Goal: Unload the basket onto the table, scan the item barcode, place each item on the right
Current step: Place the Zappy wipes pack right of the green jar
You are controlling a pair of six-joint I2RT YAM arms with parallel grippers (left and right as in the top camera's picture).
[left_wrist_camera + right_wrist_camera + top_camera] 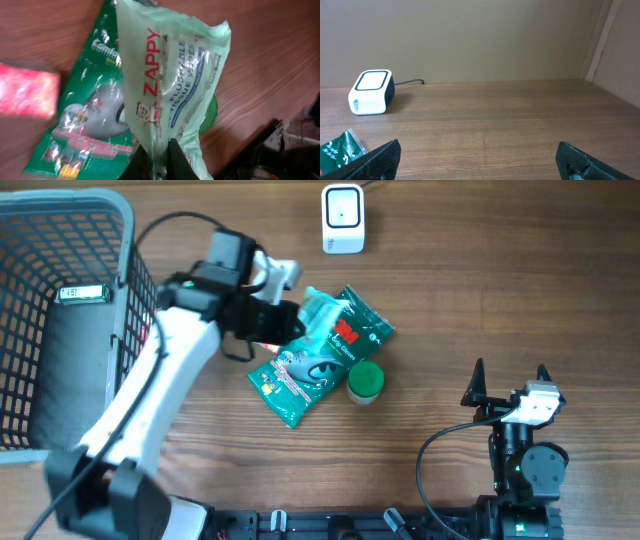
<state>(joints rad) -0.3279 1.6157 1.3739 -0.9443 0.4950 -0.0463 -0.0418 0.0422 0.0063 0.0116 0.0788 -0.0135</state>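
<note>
Two left fingers (177,165) pinch shut on the edge of one pale green wipes pack (170,85), which sticks out straight ahead of them. Under it lies one dark green packet (300,380). Just past that stands one green-lidded jar (365,380). One white scanner (342,218) stands well beyond the pack, and one basket (70,198) sits back beside the arm. No barcode shows yet. Best to turn the pack until the code faces the scanner, held flat and steady. Right fingers (377,160) gape wide, empty, well apart.
</note>
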